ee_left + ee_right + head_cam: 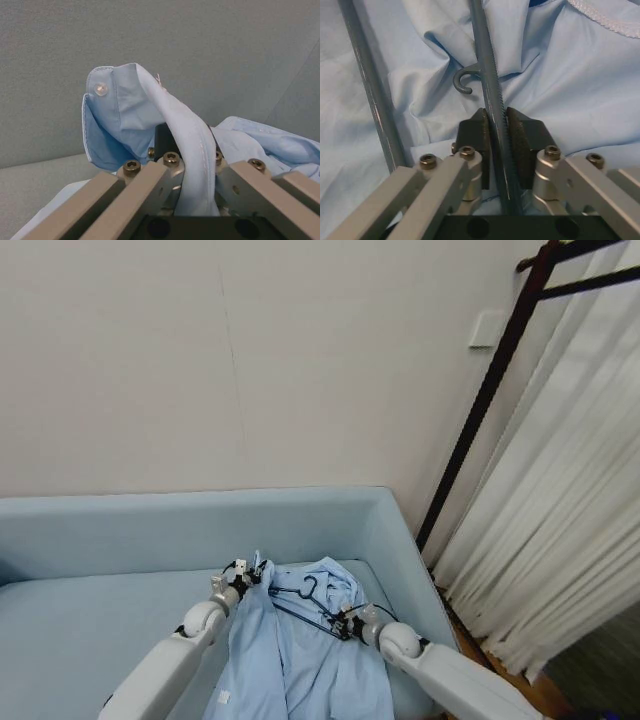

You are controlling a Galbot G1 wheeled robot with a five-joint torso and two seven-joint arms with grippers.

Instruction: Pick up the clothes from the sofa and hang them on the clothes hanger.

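Pick-up step: at the sofa's (pixel 100 540) right end, the left gripper (pixel 243 572) pinches the blue shirt's (pixel 300 660) buttoned edge, the right gripper (pixel 345 625) clamps the hanger (pixel 487 75) by its bar; next, the right gripper likely must work the hanger further into the shirt.

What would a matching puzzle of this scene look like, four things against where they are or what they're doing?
1 left gripper
2 right gripper
3 shirt
4 dark rack

a stands beside the end of the sofa
b jaws shut on the hanger
c lies on the sofa
d jaws shut on shirt cloth

Pairs: 1-d, 2-b, 3-c, 4-a
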